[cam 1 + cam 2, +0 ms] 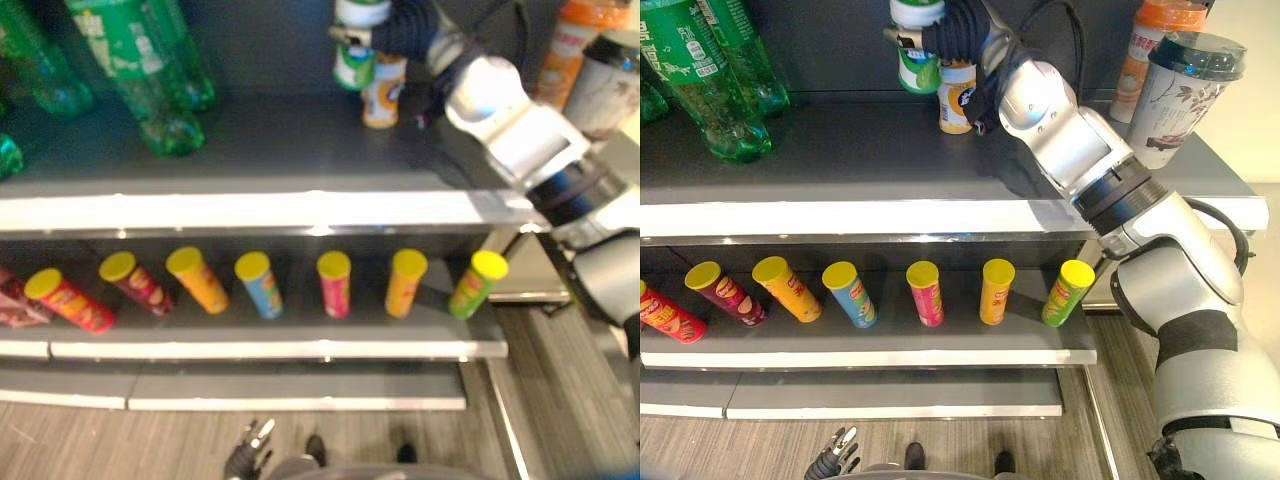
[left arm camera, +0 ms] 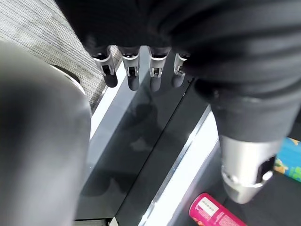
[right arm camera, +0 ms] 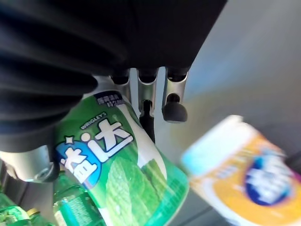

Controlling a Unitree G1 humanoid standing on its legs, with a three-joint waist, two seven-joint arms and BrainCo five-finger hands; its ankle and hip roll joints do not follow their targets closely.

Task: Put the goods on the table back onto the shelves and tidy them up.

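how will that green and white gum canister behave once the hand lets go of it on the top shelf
The green and white plastic gum canister looks rigid and probably light. The right hand grips it tilted above the grey top shelf, so it could tip if released unevenly. Round sides suggest it would roll, perhaps into the orange and white canister.
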